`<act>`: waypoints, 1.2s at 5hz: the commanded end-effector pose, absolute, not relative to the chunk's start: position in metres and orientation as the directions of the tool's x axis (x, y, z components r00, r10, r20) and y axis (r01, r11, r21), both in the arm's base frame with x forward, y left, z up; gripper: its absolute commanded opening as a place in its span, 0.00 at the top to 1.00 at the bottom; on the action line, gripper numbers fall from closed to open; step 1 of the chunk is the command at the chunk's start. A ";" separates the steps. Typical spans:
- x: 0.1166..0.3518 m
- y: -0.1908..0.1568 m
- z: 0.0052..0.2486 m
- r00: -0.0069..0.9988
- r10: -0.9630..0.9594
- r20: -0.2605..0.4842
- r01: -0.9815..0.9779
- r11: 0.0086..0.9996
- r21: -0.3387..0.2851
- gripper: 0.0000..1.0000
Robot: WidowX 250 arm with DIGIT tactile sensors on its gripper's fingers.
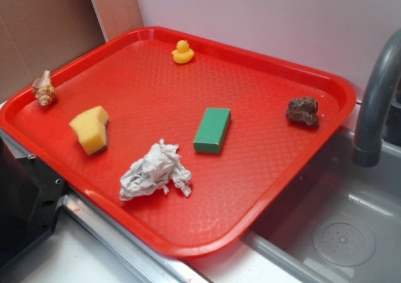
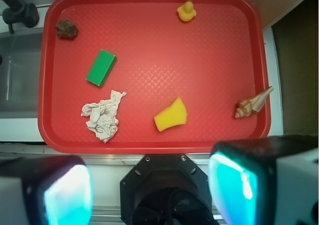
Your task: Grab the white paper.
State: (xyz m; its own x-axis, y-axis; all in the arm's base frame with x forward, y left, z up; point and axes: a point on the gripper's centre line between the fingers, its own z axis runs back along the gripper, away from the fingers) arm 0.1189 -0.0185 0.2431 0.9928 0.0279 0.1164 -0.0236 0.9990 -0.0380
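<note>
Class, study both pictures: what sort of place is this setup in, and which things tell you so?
Probably a toy or mock kitchen counter set up for robot practice. A grey sink with a dark faucet sits beside a red tray holding the white paper, a yellow sponge and a rubber duck.

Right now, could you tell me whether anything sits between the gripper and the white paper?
Nothing visible does. The gripper hangs open above the tray's near edge, and the white paper lies alone on bare tray. The green block lies beyond it, and the yellow sponge is off to the side.
</note>
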 end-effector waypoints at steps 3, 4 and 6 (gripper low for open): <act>0.126 -0.088 0.167 0.847 0.507 0.160 -0.495 0.862 -0.112 0.00; 0.137 -0.094 0.128 0.709 0.687 0.160 -0.675 0.727 -0.125 0.00; 0.155 -0.113 0.056 0.861 0.502 0.079 -0.494 0.863 -0.110 0.00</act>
